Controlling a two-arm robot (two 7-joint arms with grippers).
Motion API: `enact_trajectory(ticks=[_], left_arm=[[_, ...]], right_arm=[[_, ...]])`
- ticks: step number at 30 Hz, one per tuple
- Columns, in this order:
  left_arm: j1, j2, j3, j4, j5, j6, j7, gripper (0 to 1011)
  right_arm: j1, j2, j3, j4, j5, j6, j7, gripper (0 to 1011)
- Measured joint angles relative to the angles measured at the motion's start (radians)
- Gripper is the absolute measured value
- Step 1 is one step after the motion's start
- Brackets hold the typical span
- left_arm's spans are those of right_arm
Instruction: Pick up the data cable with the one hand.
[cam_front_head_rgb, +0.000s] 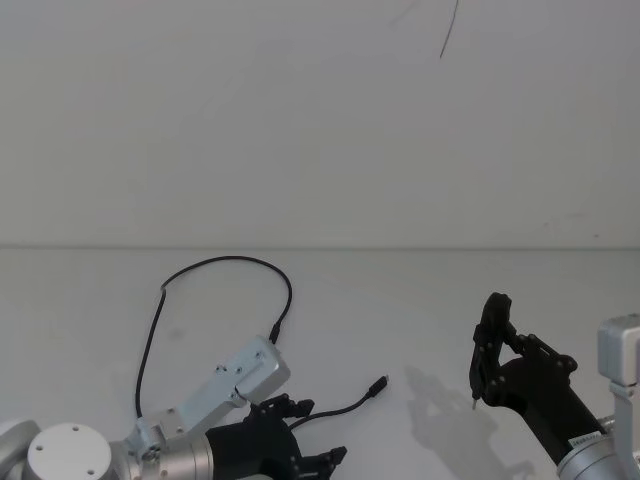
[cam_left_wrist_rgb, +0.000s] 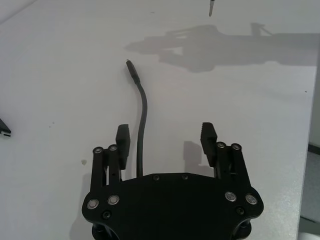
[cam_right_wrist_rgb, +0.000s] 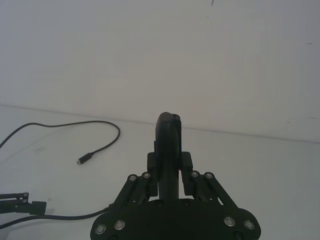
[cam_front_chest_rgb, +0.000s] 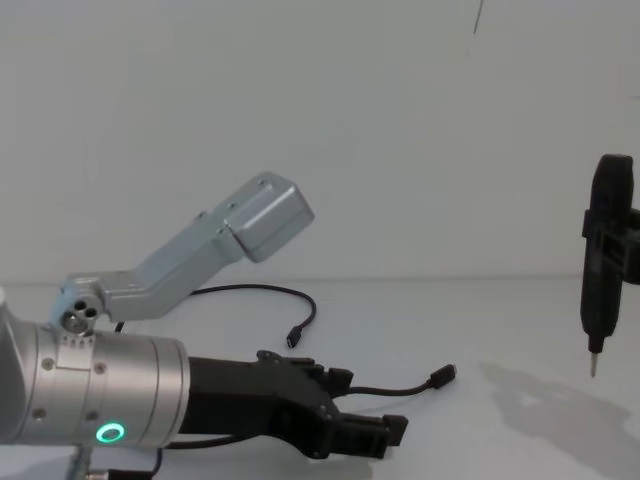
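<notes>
At the left, the left tool (cam_front_head_rgb: 318, 430) is held low over the white bench (cam_front_head_rgb: 90, 330), on a silver wrist (cam_front_chest_rgb: 100, 390) where a green ring (cam_front_chest_rgb: 110, 433) is lit. Its fingers (cam_left_wrist_rgb: 123, 137) are spread wide and nothing is gripped by them. The data cable (cam_front_head_rgb: 225, 260) is laid on the bench. Its loop is seen behind the left arm, and one plug (cam_front_head_rgb: 273, 337) is found just beside the arm's silver bracket (cam_front_head_rgb: 245, 375). The other stretch is run out from under the left tool, between the spread fingers and nearer one of them, with its far plug (cam_front_head_rgb: 380, 385) lying beyond the fingertips. Further right, well apart from the cable, the right tool (cam_front_head_rgb: 497, 352) is held above the bench, closed on a dark pen-shaped implement (cam_front_chest_rgb: 605, 240), whose thin metal tip (cam_front_chest_rgb: 592, 366) is pointed down, clear of the bench.
</notes>
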Motion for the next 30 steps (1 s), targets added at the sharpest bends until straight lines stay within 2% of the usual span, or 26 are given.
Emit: enact_trajectory(ticks=[7,14,16,17,20,23,27,30], left_arm=[[0.002,-0.006,-0.002,0.005,0.004,0.002,0.006,630],[0.003,-0.010,-0.004,0.008,0.007,0.003,0.009,383],[0.003,-0.010,-0.004,0.009,0.007,0.003,0.010,345],[0.003,-0.011,-0.004,0.009,0.007,0.003,0.010,284],[0.003,-0.012,-0.004,0.010,0.008,0.004,0.011,230],[0.004,-0.012,-0.005,0.010,0.008,0.004,0.012,98],[0.004,-0.013,-0.005,0.010,0.009,0.004,0.013,42],[0.005,-0.013,-0.006,0.010,0.009,0.004,0.013,42]], right_arm=[[0.000,0.000,0.000,0.000,0.000,0.000,0.000,269],[0.000,0.000,0.000,0.000,0.000,0.000,0.000,269],[0.000,0.000,0.000,0.000,0.000,0.000,0.000,269],[0.000,0.000,0.000,0.000,0.000,0.000,0.000,269],[0.000,0.000,0.000,0.000,0.000,0.000,0.000,269],[0.000,0.000,0.000,0.000,0.000,0.000,0.000,269],[0.000,0.000,0.000,0.000,0.000,0.000,0.000,269],[0.000,0.000,0.000,0.000,0.000,0.000,0.000,269]])
